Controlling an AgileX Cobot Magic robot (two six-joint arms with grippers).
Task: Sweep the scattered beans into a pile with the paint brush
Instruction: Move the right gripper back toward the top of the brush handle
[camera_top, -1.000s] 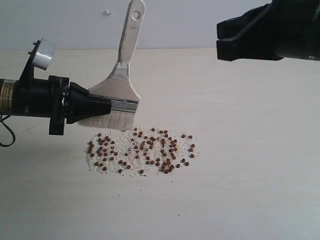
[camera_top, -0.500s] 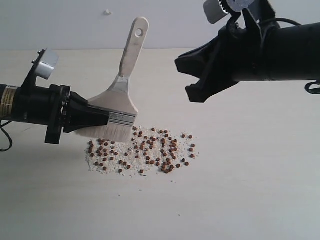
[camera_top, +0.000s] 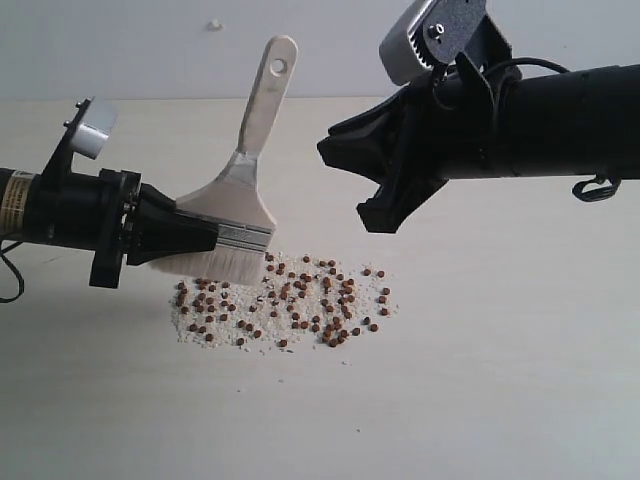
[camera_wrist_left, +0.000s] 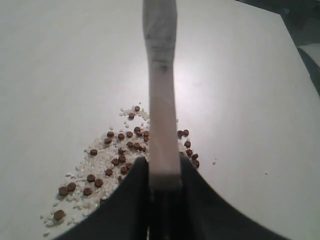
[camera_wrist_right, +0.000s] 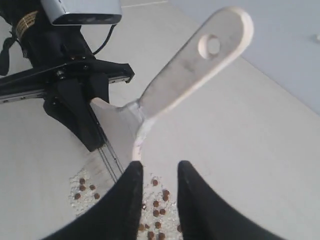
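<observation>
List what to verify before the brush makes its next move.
1. Left claw shut on brush: ok.
2. Right claw open: ok.
3. Right claw apart from the handle in the exterior view: ok.
4. Bristles at the edge of the beans: ok.
5. Bristles touching the table: cannot tell.
6. Beans gathered in a pile: not ok, they lie spread in a flat patch.

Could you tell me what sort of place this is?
Probably a robotics test bench: a plain pale tabletop against a blank wall, a left arm and right arm with cameras, and a staged patch of beans by a paint brush.
</observation>
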